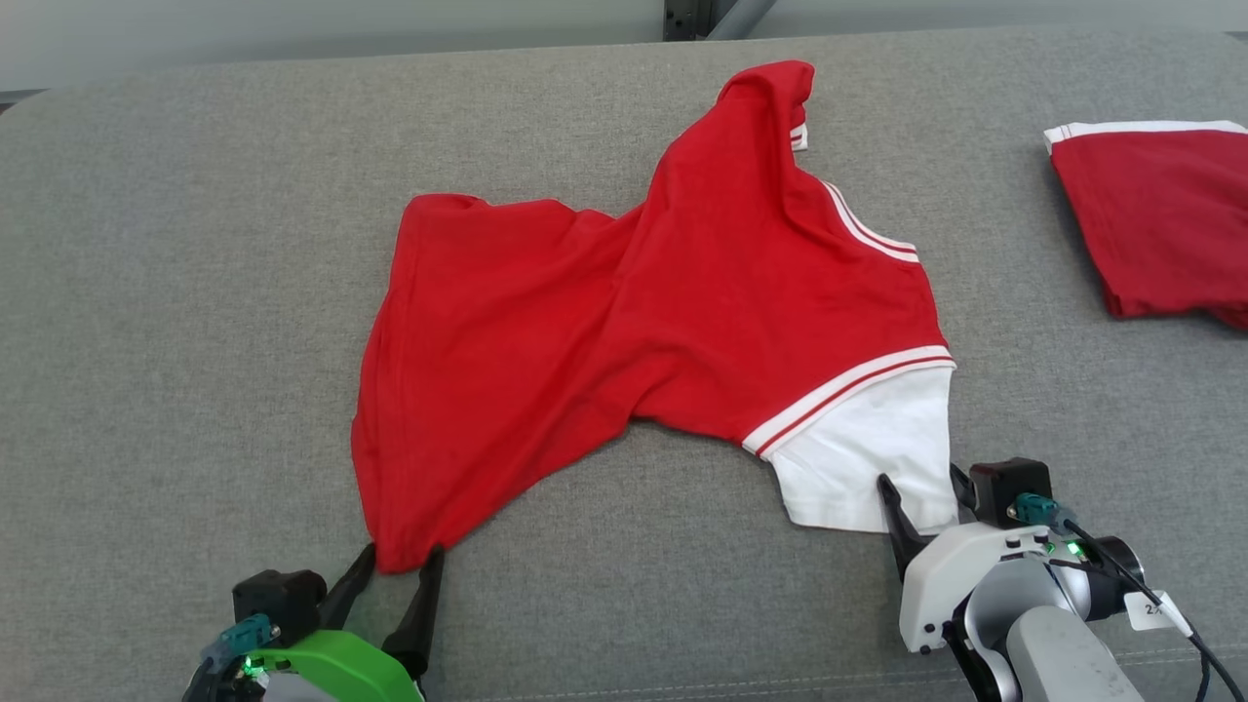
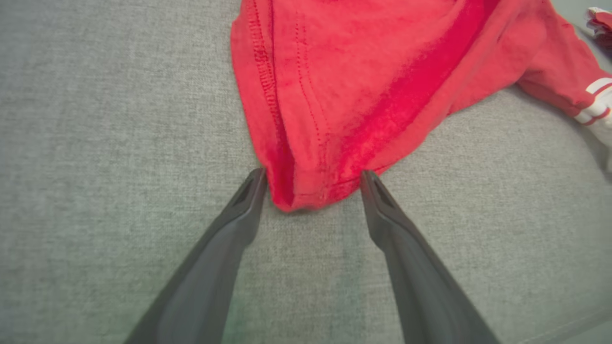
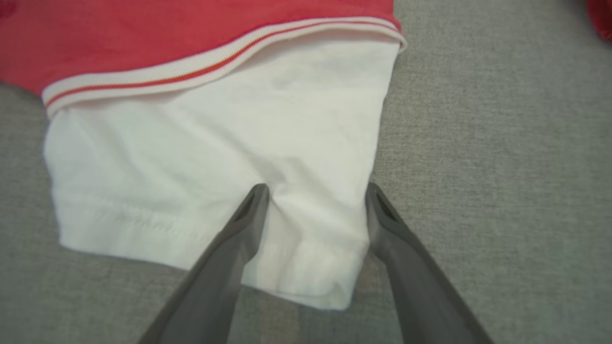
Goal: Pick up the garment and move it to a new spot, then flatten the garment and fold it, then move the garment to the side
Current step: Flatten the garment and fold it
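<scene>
The garment (image 1: 624, 312) is a red shirt with white-striped trim and a white sleeve end (image 1: 868, 458), lying crumpled on the grey cushioned surface (image 1: 195, 292). My left gripper (image 1: 402, 558) stands open at the lower left, its two fingers on either side of the shirt's red bottom corner (image 2: 306, 191). My right gripper (image 1: 921, 478) is open at the lower right, with its fingers straddling the right corner of the white sleeve end (image 3: 315, 258). Both corners lie between spread fingers, not pinched.
A second red garment with white trim (image 1: 1150, 224) lies folded at the far right edge of the surface. Bare grey fabric stretches to the left of the shirt and along the near edge between my two arms.
</scene>
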Robot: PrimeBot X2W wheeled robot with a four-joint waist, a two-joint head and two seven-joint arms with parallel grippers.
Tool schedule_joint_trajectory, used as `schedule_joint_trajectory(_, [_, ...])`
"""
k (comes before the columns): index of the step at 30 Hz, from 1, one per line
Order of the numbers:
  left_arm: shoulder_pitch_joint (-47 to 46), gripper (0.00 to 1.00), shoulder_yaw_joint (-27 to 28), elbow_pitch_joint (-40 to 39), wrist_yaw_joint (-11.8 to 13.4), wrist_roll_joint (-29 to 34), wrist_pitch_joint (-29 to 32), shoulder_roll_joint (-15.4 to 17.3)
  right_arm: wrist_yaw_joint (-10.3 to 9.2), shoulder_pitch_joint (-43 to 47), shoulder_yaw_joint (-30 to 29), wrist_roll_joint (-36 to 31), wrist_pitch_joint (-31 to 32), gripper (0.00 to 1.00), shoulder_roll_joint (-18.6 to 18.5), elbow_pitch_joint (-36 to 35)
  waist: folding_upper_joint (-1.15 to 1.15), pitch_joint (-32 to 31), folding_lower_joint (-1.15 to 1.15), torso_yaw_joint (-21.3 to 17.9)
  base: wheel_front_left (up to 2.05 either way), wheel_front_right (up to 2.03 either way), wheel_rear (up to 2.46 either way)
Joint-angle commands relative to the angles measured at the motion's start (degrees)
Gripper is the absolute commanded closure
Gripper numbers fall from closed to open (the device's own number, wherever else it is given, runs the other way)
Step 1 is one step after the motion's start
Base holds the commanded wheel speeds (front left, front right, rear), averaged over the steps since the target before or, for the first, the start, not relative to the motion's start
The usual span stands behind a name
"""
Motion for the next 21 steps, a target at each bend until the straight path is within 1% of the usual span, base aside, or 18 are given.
schedule_joint_trajectory(1, [-1.1, 0.00, -0.3, 0.5, -0.2, -0.2, -0.5, 0.8, -0.02, 0.3, 0.4, 0.5, 0.3, 0.00, 0.2, 1.5, 0.00, 0.1, 0.00, -0.1, 0.00, 0.00, 0.00])
schedule_joint_trajectory(4, [-2.3, 0.00, -1.7, 1.3, -0.2, -1.0, -2.0, 1.6, 0.01, 0.4, 1.4, 1.0, 0.6, 0.00, 0.2, 2.6, 0.00, 0.1, 0.00, -0.1, 0.00, 0.00, 0.00])
schedule_joint_trajectory(5, [-2.5, 0.55, -2.2, 2.0, -0.2, -1.3, -2.4, 1.8, 0.08, 0.7, 2.3, 1.2, 1.0, 0.55, 0.0, 3.1, 0.00, -0.1, 0.00, -0.1, 0.00, 0.00, 0.00])
schedule_joint_trajectory(6, [-2.7, 0.83, -2.7, 2.6, -0.2, -1.6, -2.7, 2.0, 0.09, 0.9, 2.9, 1.7, 1.3, 0.76, 0.0, 3.5, 0.00, -0.3, 0.00, -0.1, 0.00, 0.00, 0.00])
schedule_joint_trajectory(7, [-2.9, 1.00, -3.1, 3.1, -0.2, -1.8, -2.9, 2.1, 0.10, 1.1, 3.6, 2.4, 1.5, 1.00, 0.1, 3.7, 0.00, -0.5, 0.00, -0.1, 0.00, 0.00, 0.00])
schedule_joint_trajectory(11, [-2.8, 1.00, -3.6, 4.0, -0.2, -3.9, -4.2, 2.9, 0.07, 1.4, 4.9, 6.9, 0.8, 1.00, -0.5, 2.5, 0.00, -1.7, 0.00, -0.6, 0.00, 0.00, 0.00])
schedule_joint_trajectory(14, [-1.5, 1.00, -3.5, 2.1, -0.2, -6.6, -4.4, 4.2, -0.01, 1.6, 4.8, 13.1, -0.6, 1.00, -0.9, -1.9, 0.00, -2.9, 0.00, -1.1, 0.00, 0.00, 0.00])
schedule_joint_trajectory(17, [0.4, 1.00, -2.4, -3.1, -0.2, -10.6, -4.1, 5.5, -0.02, 3.0, 3.7, 20.0, -1.5, 1.00, -3.0, -8.7, 0.00, -4.1, 0.00, -1.8, 0.00, 0.00, 0.00])
schedule_joint_trajectory(19, [2.1, 1.00, -0.9, -8.7, -0.2, -13.7, -3.7, 7.1, -0.02, 4.4, 3.1, 24.7, -1.6, 1.00, -4.6, -15.4, 0.00, -4.8, 0.00, -2.3, 0.00, 0.00, 0.00])
schedule_joint_trajectory(21, [3.7, 1.00, 1.9, -15.7, -0.1, -16.9, -3.7, 8.5, -0.02, 5.1, 1.9, 29.4, -1.9, 1.00, -6.9, -23.2, 0.00, -5.0, 0.00, -2.8, 0.00, 0.00, 0.00])
